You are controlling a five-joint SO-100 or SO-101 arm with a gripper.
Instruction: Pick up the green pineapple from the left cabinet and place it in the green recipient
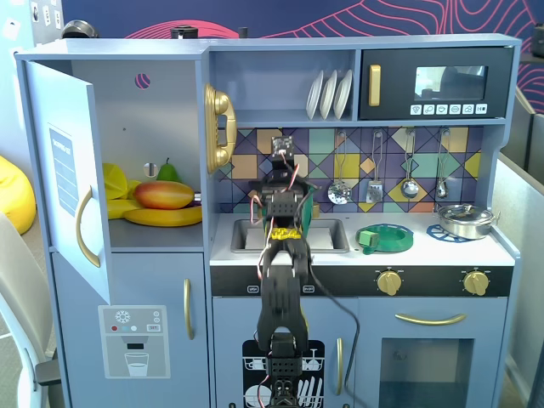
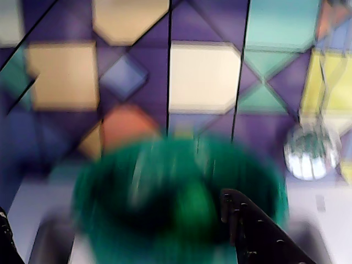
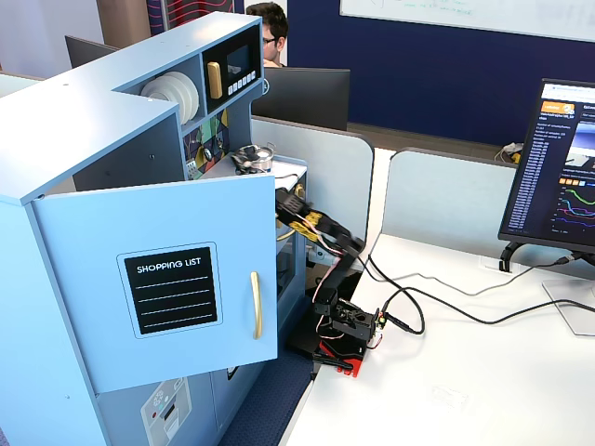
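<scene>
- Wrist view, nearest me: one dark finger (image 2: 253, 234) of my gripper (image 2: 113, 206) rises from the bottom edge, and a sliver of the other shows in the bottom left corner. The jaws look spread wide with nothing pinched between them.
- Directly under that gap is the green recipient (image 2: 91, 220), blurred, with its open mouth facing me. I hang above it so that anything I let go falls inside.
- Inside the green recipient is one brighter green blob, which I judge to be the green pineapple (image 2: 192, 212). It is too blurred to show its bumps or crown. If so, the placing looks done.
- Just behind the green recipient is the tiled backsplash (image 2: 203, 77).
- In a fixed view, right of the green recipient on the counter, are one flat green dish (image 1: 384, 238) and, further right, one silver pan (image 1: 466, 219).
- Above and behind hang four utensils (image 1: 374, 178), and three white plates (image 1: 330, 93) stand on the shelf.
- Well left of the green recipient, the left cabinet (image 1: 161, 127) has its door (image 1: 64, 170) swung open for reach. It holds one mango (image 1: 163, 195), bananas (image 1: 166, 217) and one green pear (image 1: 168, 172), but no pineapple that I can see.
</scene>
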